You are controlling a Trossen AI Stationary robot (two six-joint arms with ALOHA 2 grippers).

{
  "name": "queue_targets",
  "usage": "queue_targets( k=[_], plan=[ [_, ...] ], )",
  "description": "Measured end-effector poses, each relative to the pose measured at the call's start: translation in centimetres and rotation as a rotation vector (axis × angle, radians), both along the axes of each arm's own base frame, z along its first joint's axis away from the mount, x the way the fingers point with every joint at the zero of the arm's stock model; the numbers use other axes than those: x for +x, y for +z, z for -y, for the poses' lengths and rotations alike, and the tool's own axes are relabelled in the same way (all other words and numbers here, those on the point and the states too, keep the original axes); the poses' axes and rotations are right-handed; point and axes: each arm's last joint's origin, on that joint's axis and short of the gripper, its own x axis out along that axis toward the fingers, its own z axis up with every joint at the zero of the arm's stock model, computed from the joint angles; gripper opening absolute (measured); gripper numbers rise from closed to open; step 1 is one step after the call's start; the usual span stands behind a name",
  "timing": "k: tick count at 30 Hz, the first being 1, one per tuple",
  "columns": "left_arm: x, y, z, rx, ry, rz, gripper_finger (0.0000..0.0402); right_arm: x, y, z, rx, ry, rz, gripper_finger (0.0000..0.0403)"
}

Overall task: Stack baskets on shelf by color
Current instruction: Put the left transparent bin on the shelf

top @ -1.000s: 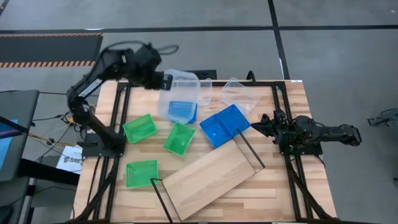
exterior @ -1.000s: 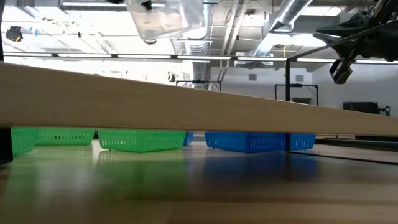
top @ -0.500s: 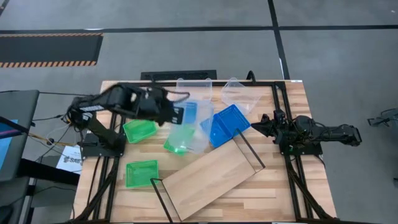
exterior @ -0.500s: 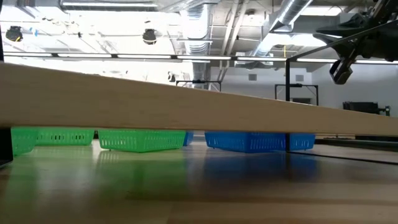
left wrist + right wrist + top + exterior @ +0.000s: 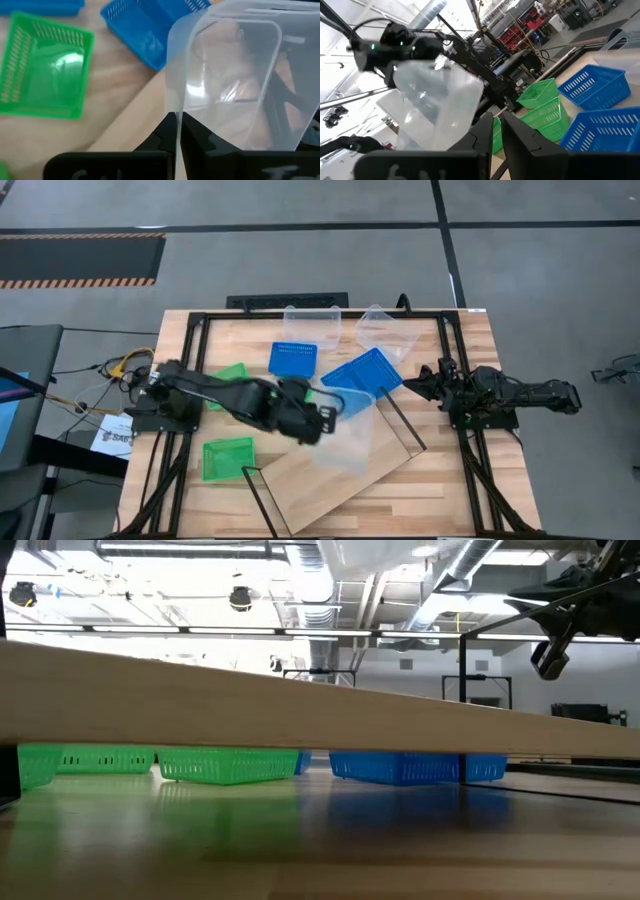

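My left gripper (image 5: 322,418) reaches out over the middle of the table, shut on a clear basket (image 5: 352,435) that hangs above the shelf (image 5: 330,470), a light-wood plank with black wire frames at both ends. Three blue baskets (image 5: 293,358) (image 5: 362,378) lie beyond the shelf. One green basket (image 5: 228,456) lies to the shelf's left, and another (image 5: 233,371) is partly hidden by my left arm. Two more clear baskets (image 5: 312,320) (image 5: 386,330) lie at the far edge. My right gripper (image 5: 415,385) waits slightly open at the table's right side. My left gripper pinches one side wall of the clear basket at its rim (image 5: 176,117) between its two fingers, one finger on each face of the thin wall. The fingers slant downward from the table's left. The basket is lifted clear and tilted, its open side turned toward the wrist camera.
The shelf lies slantwise across the near half of the table; its edge (image 5: 300,705) fills the low view, with green baskets (image 5: 220,765) and blue baskets (image 5: 400,768) seen under it. A black frame (image 5: 200,330) borders the table.
My left gripper has swung from the table's far side toward the near right and downward, rolling its wrist and staying shut on the clear basket. The basket has travelled from above the far baskets to above the shelf, and shows at the top of the low view.
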Motion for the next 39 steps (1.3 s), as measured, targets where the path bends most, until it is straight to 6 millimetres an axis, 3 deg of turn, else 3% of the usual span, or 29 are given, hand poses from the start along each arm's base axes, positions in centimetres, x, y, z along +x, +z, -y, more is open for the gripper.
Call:
queue_targets(
  k=[7,18,27,32,39],
  plan=[
    [2.4,-3.6,1.2,-0.07,0.161,-0.029,0.0,0.0,-0.1,0.0,-0.001,0.0,-0.007,0.0063],
    [6.3,-8.4,1.0,-0.237,0.32,-0.037,0.0,0.1,-0.3,0.0,-0.002,0.001,-0.028,0.0063],
    [8.0,-10.1,0.8,-0.349,0.354,-0.021,0.0003,0.1,-0.3,0.0,-0.002,0.002,-0.031,0.0063],
    [8.2,-9.9,1.0,-0.339,0.356,0.016,0.0039,0.1,-0.3,0.0,-0.002,0.003,-0.031,0.0063],
    [8.8,-9.5,1.5,-0.37,0.331,0.089,0.0131,0.1,-0.3,-0.1,-0.006,0.024,-0.031,0.0063]
  ],
)
